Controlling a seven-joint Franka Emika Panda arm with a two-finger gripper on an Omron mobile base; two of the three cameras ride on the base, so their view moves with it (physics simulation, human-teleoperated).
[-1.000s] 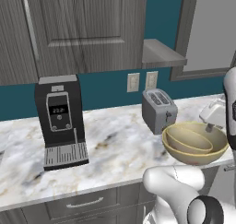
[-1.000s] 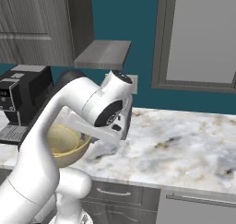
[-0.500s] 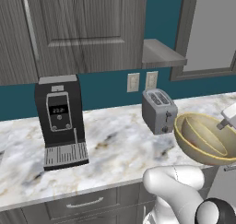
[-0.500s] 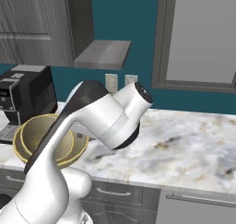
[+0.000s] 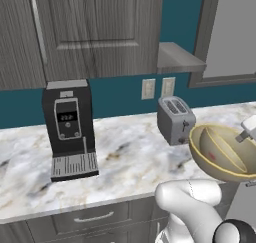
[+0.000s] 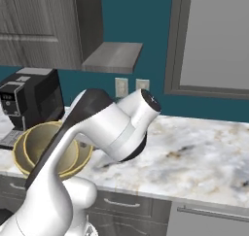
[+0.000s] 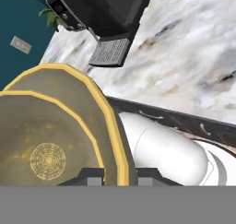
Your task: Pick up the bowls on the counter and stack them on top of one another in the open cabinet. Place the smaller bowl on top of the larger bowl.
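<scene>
The claw [image 7: 118, 172] clamps the rim of the larger bowl [image 5: 224, 152], its fingertips mostly cut off

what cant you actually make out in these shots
- Gripper: in the hand view the bottom edge cuts off its fingertips, which straddle the larger bowl's rim, so the grip itself is hidden.
- Smaller bowl: the arm covers part of it in the right base view.
- Larger bowl: the left base view's right edge crops it.
- Open cabinet: its upper part is cut off by the base views' top edge.
</scene>
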